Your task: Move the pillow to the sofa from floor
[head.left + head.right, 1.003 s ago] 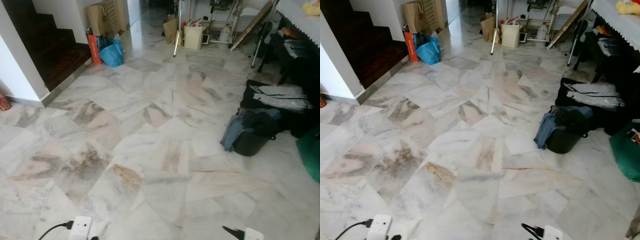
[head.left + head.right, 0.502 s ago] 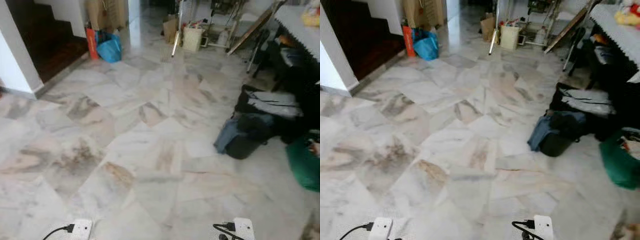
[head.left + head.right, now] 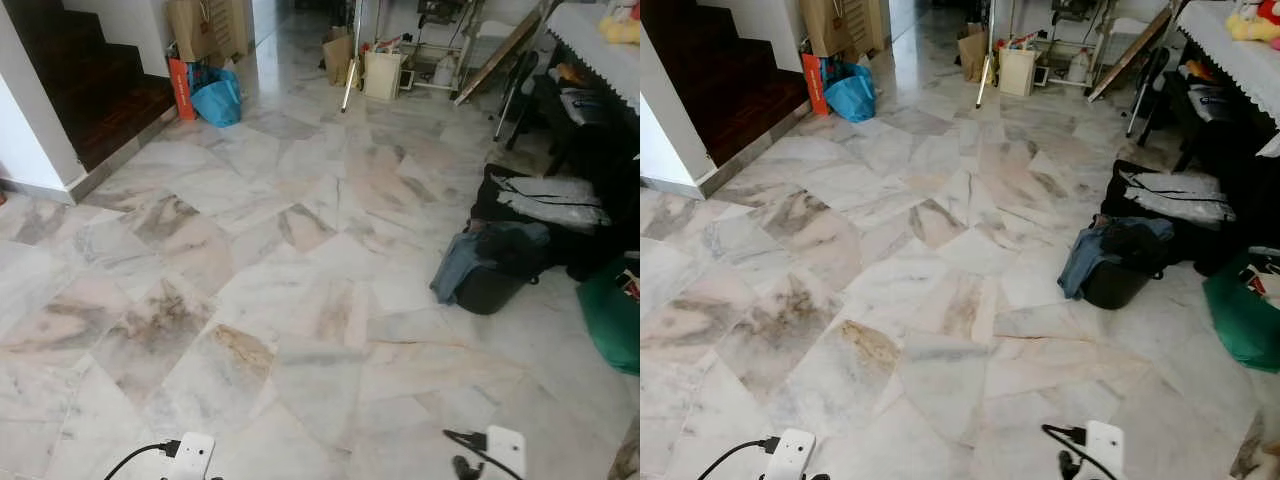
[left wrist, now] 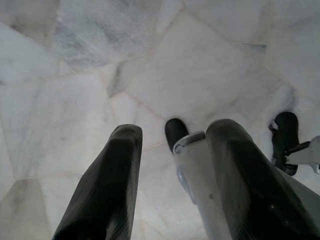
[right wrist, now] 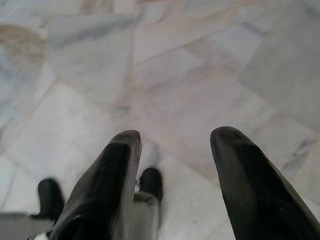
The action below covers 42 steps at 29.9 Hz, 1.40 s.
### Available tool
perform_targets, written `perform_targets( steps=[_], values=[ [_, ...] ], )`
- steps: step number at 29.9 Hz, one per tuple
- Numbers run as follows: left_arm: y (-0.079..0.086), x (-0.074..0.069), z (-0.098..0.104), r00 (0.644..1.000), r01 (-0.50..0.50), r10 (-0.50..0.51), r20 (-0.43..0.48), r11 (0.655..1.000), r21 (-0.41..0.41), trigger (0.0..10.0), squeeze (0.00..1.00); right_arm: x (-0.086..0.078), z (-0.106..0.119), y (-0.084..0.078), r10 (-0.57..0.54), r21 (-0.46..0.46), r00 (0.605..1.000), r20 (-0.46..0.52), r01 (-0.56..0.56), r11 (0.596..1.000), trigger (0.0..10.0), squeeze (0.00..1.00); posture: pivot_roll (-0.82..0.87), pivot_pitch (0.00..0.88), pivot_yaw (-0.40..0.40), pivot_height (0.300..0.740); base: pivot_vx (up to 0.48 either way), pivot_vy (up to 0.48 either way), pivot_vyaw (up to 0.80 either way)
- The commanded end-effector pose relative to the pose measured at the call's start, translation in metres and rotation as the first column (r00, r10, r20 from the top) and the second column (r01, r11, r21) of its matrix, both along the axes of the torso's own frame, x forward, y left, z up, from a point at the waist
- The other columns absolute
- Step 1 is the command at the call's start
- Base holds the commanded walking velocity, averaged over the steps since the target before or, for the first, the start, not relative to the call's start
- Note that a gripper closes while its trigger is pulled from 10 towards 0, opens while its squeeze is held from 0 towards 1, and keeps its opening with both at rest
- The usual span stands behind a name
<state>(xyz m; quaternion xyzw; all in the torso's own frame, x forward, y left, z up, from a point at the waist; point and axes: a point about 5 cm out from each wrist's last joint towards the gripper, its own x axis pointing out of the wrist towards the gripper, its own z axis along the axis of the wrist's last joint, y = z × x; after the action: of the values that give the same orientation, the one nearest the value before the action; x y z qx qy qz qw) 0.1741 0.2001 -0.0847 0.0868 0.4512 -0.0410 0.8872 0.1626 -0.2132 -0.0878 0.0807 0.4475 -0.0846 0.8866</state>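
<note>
Robot was looking down across a big marble floor (image 3: 300,250), and honestly I couldn't pick out the pillow or the sofa anywhere. Both arms hung low. The left pincer (image 4: 172,145) had its two black fingers spread wide with nothing between them, just pale tiles underneath, plus the robot's own leg and feet showing past the fingers. The right pincer (image 5: 172,150) was the same deal: wide apart, holding nothing, pointing at the floor. Over on the robot's right sat a dark bag (image 3: 500,280) with a bluish cloth (image 3: 455,268) draped on it, a green bag (image 3: 1245,320) near that. Far back on the left, by the dark stairs (image 3: 90,80), were a blue plastic bag (image 3: 218,100) and an orange bag (image 3: 183,85).
</note>
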Motion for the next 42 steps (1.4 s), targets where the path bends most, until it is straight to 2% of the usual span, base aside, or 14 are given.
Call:
perform_targets(
  steps=[1, 3, 6, 12, 20, 27, 31, 41, 42],
  values=[
    [0.005, -0.006, -0.002, 1.000, -0.003, 0.003, -0.006, 1.000, 0.011, 10.0, 0.00, -0.004, -0.002, 0.000, 0.019, -0.002, 1.000, -0.020, -0.019, 1.000, 10.0, 0.00, 0.04, 0.000, -0.017, 0.740, 0.000, 0.000, 0.00],
    [0.015, -0.011, -0.002, 0.997, -0.079, 0.079, -0.001, 0.997, 0.013, 10.0, 0.00, -0.005, -0.003, 0.003, 0.024, 0.003, 1.000, -0.017, -0.024, 1.000, 10.0, 0.00, 0.04, 0.000, -0.009, 0.740, 0.000, 0.000, 0.00],
    [0.019, -0.015, -0.003, 0.995, -0.097, 0.097, -0.011, 0.995, 0.014, 10.0, 0.00, -0.007, -0.004, 0.003, -0.018, 0.007, 1.000, -0.017, 0.018, 1.000, 10.0, 0.00, 0.03, 0.000, 0.002, 0.740, 0.000, 0.000, 0.00],
    [0.018, -0.014, -0.003, 0.997, -0.077, 0.077, -0.014, 0.997, 0.018, 10.0, 0.00, -0.007, -0.004, 0.003, -0.003, 0.009, 1.000, -0.016, 0.003, 1.000, 10.0, 0.00, 0.03, 0.000, 0.003, 0.740, 0.000, 0.000, 0.00],
    [0.018, -0.012, -0.002, 0.995, -0.099, 0.099, -0.007, 0.995, 0.011, 10.0, 0.00, -0.005, -0.002, 0.002, 0.024, 0.011, 1.000, -0.015, -0.024, 1.000, 10.0, 0.00, 0.02, 0.000, 0.003, 0.740, 0.000, 0.000, 0.00],
    [0.015, -0.011, -0.002, 0.991, -0.131, 0.131, -0.005, 0.991, -0.003, 10.0, 0.00, -0.004, -0.002, 0.002, -0.007, 0.015, 1.000, -0.001, 0.007, 1.000, 10.0, 0.00, 0.04, 0.000, -0.013, 0.740, 0.000, 0.000, 0.00],
    [0.012, -0.009, -0.002, 0.992, -0.130, 0.130, -0.003, 0.992, 0.003, 10.0, 0.00, -0.004, -0.002, 0.000, 0.032, -0.007, 0.999, -0.018, -0.032, 0.999, 10.0, 0.00, 0.04, 0.000, -0.018, 0.740, 0.000, 0.000, 0.00],
    [0.012, -0.009, -0.002, 0.992, -0.123, 0.123, -0.001, 0.992, 0.003, 10.0, 0.00, -0.007, -0.003, 0.001, 0.003, 0.020, 1.000, -0.018, -0.002, 1.000, 10.0, 0.01, 0.03, 0.000, -0.009, 0.740, 0.000, 0.000, 0.00],
    [0.013, -0.009, -0.002, 0.992, -0.124, 0.124, 0.003, 0.992, 0.002, 10.0, 0.00, -0.007, -0.003, 0.001, -0.003, 0.019, 1.000, -0.017, 0.003, 1.000, 10.0, 1.00, 0.03, 0.000, -0.007, 0.740, 0.000, 0.000, 0.00]
  ],
)
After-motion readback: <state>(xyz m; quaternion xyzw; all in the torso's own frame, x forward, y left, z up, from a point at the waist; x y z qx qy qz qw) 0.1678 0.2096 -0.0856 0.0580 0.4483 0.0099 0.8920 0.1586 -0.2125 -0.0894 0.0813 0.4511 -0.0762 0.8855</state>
